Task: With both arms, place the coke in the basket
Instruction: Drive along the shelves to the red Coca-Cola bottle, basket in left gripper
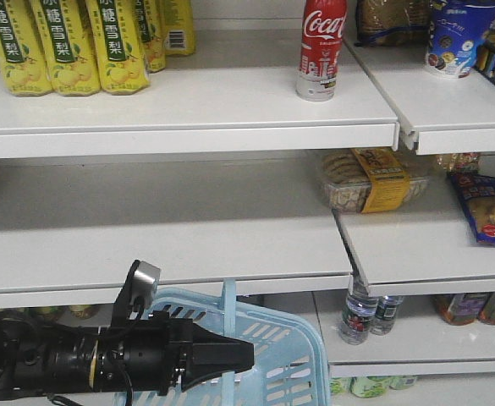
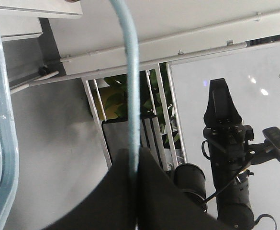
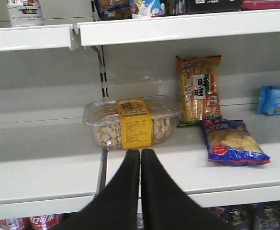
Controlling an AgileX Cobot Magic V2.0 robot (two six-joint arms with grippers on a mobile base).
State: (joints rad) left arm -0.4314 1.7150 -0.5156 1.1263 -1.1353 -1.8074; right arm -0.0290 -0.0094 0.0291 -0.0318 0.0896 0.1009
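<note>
Here, your left gripper [image 2: 135, 155] clenched the swing handle [image 2: 130, 72] of the pale blue plastic basket [image 1: 318, 355]; your right gripper [image 3: 140, 153] was closed empty; the red metal coke can [image 1: 321, 51] stood on the white shelf [image 1: 188, 101].

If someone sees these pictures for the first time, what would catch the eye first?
The red coke stands alone on the upper shelf, right of the yellow drink bottles. The left tool is shut on the handle of the pale blue basket. The right tool, shut and empty, faces a clear biscuit box.
</note>
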